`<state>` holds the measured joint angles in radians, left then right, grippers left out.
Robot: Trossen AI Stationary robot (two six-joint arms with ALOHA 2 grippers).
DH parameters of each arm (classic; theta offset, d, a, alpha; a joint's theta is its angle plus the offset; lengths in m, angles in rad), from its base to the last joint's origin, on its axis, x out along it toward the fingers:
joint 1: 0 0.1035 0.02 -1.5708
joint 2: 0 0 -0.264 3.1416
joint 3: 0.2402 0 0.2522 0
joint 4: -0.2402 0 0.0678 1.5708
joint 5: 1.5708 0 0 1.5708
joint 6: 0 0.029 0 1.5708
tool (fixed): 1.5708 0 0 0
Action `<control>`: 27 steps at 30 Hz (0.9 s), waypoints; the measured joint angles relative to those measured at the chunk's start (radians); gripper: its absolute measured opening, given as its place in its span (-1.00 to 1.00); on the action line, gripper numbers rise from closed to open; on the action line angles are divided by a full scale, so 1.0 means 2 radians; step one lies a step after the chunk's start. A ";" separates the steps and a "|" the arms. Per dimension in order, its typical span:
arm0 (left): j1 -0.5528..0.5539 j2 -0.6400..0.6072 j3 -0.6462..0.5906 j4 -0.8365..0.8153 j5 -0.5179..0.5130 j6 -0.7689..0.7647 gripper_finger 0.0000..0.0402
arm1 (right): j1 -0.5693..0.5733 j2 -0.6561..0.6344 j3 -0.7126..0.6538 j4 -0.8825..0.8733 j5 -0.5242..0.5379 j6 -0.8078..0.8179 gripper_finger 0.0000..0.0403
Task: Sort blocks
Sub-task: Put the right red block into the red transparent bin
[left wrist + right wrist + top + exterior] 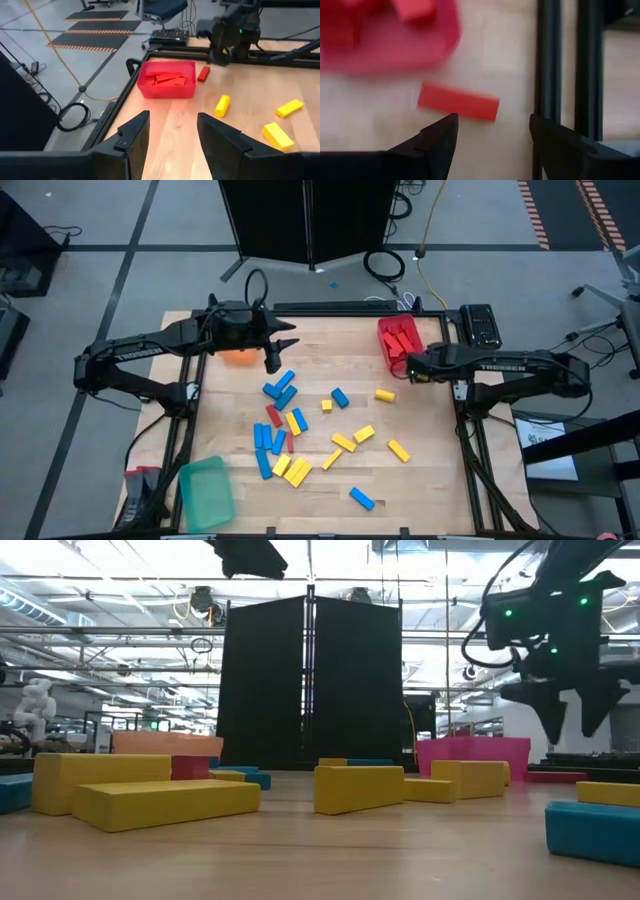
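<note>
Right end effector (pixel 492 132), fingers spread and empty, hovers over a red block (pixel 458 102) lying on the worktop (pixel 430 470) just beside the red tray (pixel 399 342); left end effector (pixel 172 132) hangs part-open and empty above the scattered blocks (pixel 290 442).

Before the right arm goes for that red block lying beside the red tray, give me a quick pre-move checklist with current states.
1. Right gripper open: ok, jaws stand apart and empty.
2. Red block in line: ok, it lies flat on the table just ahead of the right gripper's fingers.
3. Block outside the red tray: ok, on the wood beside it, not in it.
4. Left gripper out of the way: ok, open and empty over the table's far left by the orange tray.
5. Room in the red tray: ok, a few red blocks inside, space left.
</note>
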<state>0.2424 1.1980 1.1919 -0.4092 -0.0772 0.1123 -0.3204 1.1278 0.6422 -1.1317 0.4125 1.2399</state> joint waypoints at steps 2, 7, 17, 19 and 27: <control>0.000 0.000 0.000 -0.002 0.000 0.000 -0.14 | -0.015 0.002 0.000 0.003 0.019 0.013 0.20; 0.000 0.000 0.000 -0.002 0.000 -0.001 -0.14 | -0.044 0.020 0.000 0.004 0.059 0.057 0.20; 0.000 0.000 0.000 -0.002 0.000 -0.001 -0.14 | -0.082 0.035 -0.042 0.068 0.065 0.100 0.20; 0.000 0.000 0.000 -0.002 0.000 -0.001 -0.14 | -0.087 0.035 -0.045 0.082 0.065 0.108 0.20; 0.000 0.000 0.000 -0.003 0.000 -0.001 -0.14 | -0.096 0.047 -0.081 0.104 0.036 0.076 0.20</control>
<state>0.2420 1.1980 1.1919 -0.4145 -0.0769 0.1097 -0.5121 1.2222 0.4796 -0.9237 0.4848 1.3911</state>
